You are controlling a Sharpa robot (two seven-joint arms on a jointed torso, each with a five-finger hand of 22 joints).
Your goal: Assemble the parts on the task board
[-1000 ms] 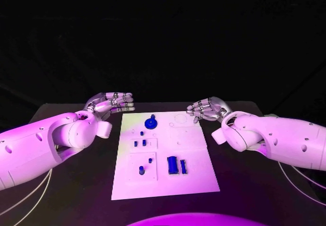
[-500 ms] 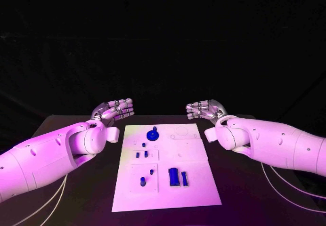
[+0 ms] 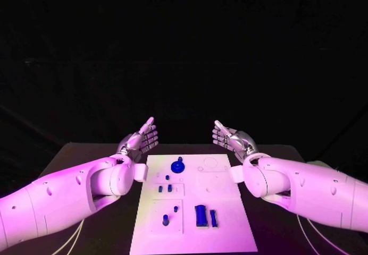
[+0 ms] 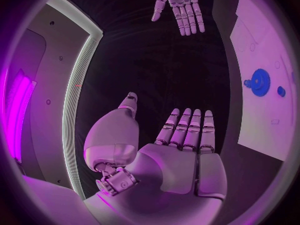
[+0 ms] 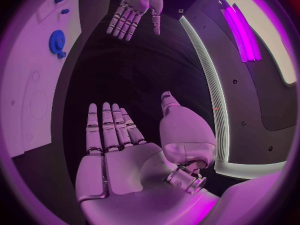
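Each robot hand (image 3: 142, 139) spread above black table (image 3: 92, 154).

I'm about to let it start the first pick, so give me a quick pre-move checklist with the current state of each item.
1. Left hand empty, fingers apart: ok.
2. Right hand empty, fingers apart: ok.
3. Both hands clear of the task board, raised beyond its far edge: ok.
4. Blue gear lying on the board's far part, nothing over it: ok.
5. Two blue blocks lying flat near the board's near edge, apart from each other: ok.
6. Small blue pegs fully seated in their holes: cannot tell.
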